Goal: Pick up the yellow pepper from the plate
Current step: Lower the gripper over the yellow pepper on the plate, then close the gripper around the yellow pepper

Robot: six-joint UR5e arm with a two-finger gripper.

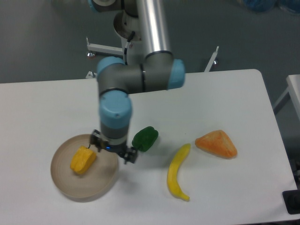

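Note:
The yellow pepper (pixel 83 160) lies on its side near the middle of the round beige plate (pixel 70 187), which sits at the table's front left. My gripper (pixel 114 152) points straight down over the plate's right edge, just right of the pepper and apart from it. The jaws stand wide open. Nothing shows held in them.
A green pepper (pixel 145 138) lies just right of the gripper, off the plate. A yellow banana (pixel 178 178) lies at the front middle. An orange wedge-shaped piece (pixel 216 144) lies to the right. The arm's base stands at the back of the table.

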